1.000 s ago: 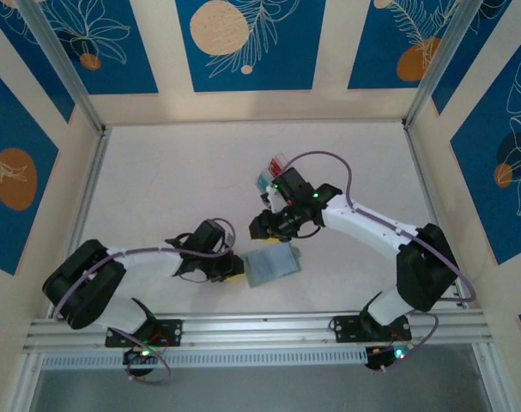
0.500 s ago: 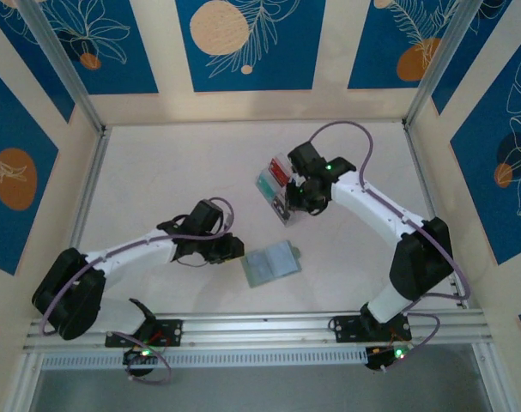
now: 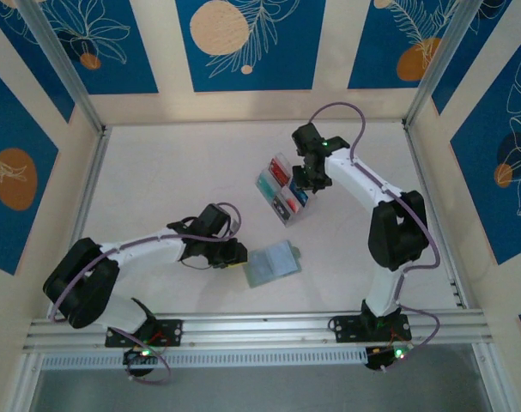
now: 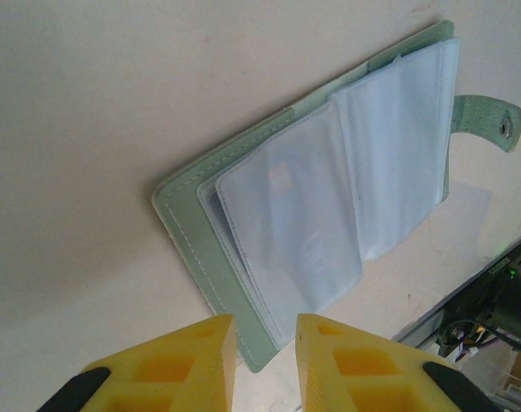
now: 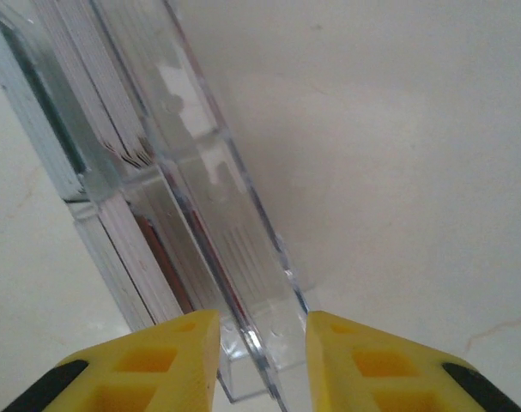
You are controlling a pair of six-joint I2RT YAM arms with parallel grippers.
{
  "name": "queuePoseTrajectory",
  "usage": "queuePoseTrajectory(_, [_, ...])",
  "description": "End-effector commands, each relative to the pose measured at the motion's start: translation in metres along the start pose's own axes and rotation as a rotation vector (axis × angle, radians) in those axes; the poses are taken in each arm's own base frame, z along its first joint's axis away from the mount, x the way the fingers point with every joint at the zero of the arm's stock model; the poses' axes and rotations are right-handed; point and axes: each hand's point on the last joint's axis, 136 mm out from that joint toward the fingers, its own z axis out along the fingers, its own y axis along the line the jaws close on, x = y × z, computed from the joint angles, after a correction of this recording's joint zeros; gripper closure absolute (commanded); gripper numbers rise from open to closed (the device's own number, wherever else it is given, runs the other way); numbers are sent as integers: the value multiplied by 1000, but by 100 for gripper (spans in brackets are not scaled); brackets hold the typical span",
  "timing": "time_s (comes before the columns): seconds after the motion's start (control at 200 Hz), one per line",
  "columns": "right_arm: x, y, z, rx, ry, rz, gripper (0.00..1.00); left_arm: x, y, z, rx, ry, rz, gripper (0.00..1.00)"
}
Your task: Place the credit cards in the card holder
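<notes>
Right hand (image 5: pixel 260 335) shifted over clear box (image 5: pixel 217 215), cards (image 5: pixel 127 142) edge-on, faces hidden

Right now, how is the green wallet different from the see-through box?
The card holder is soft-looking and grey-green; the clear box is hard-looking see-through plastic. The card holder lies open flat, its sleeves looking empty; the clear box has compartments with red and teal credit cards in them. Both rest on the table.
</notes>
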Motion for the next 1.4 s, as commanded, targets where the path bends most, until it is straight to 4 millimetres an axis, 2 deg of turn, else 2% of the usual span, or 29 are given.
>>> queuePoseTrajectory(0.0, [-11, 11, -3, -58, -14, -35, 68, 0, -2, 3, 5, -4, 1, 75])
queuePoseTrajectory(0.26, [-17, 20, 8, -51, -10, -73, 72, 2, 1, 4, 3, 0, -3, 76])
queuePoseTrajectory(0.41, [-14, 25, 15, -35, 8, -95, 75, 3, 3, 5, -2, 2, -5, 76])
queuePoseTrajectory(0.69, [-8, 24, 22, 17, 24, -120, 79, 4, 6, 6, -5, 3, -7, 76])
queuePoseTrajectory(1.05, [-9, 15, 26, 64, 37, -124, 92, 5, 7, 5, -9, 1, -6, 76])
queuePoseTrajectory(1.15, [-12, 18, 20, 44, 30, -127, 100, 5, 7, 5, -10, 1, -5, 76])
queuePoseTrajectory(1.21, [-16, 23, 10, 24, 13, -134, 100, 5, 8, 4, -16, 1, -3, 76])
queuePoseTrajectory(1.275, [-20, 28, -6, 19, -21, -146, 100, 5, 8, 1, -23, 1, 3, 76])
queuePoseTrajectory(1.39, [-32, 31, -45, 75, -127, -172, 100, 4, 7, -3, -29, -3, 16, 76])
